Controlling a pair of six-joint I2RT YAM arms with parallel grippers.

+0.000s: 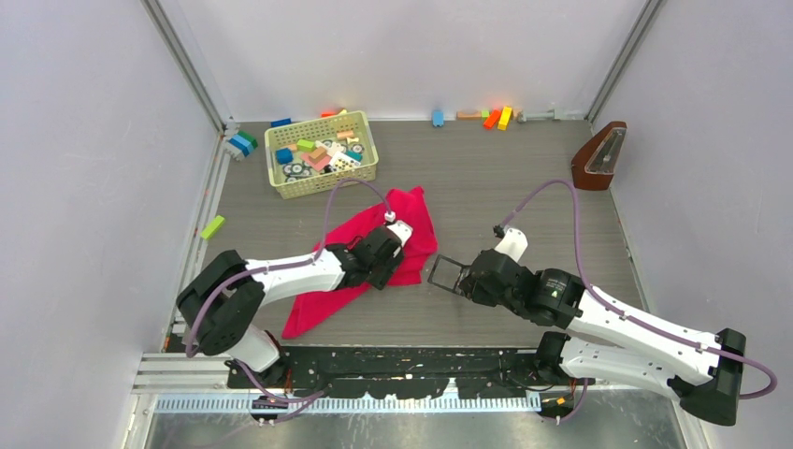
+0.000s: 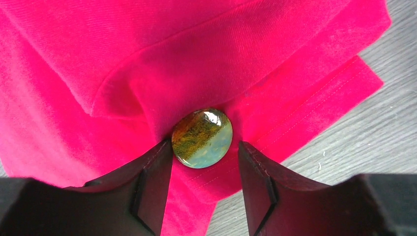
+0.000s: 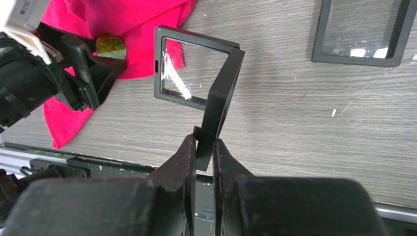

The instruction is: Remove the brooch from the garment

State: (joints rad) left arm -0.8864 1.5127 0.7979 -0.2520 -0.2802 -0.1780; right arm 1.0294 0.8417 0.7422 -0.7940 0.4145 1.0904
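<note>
Left gripper [image 2: 205, 146] parted around one brooch [image 2: 202, 138], one garment [image 2: 147, 59], right gripper [image 3: 202, 143] pinching one tray [image 3: 223, 83], second tray [image 3: 354, 60]

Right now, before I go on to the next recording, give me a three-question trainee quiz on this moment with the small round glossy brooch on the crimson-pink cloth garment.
1. True or false: the left gripper is shut on the small round glossy green-and-orange brooch.
2. The right gripper grips: A) nothing; B) a black square frame with a clear window; C) the brooch.
3. Fill in: the brooch lies on the bright crimson-pink cloth ____.
Key: 1 false, its jaws stand open on either side of the brooch. 2 B. 3 garment.
</note>
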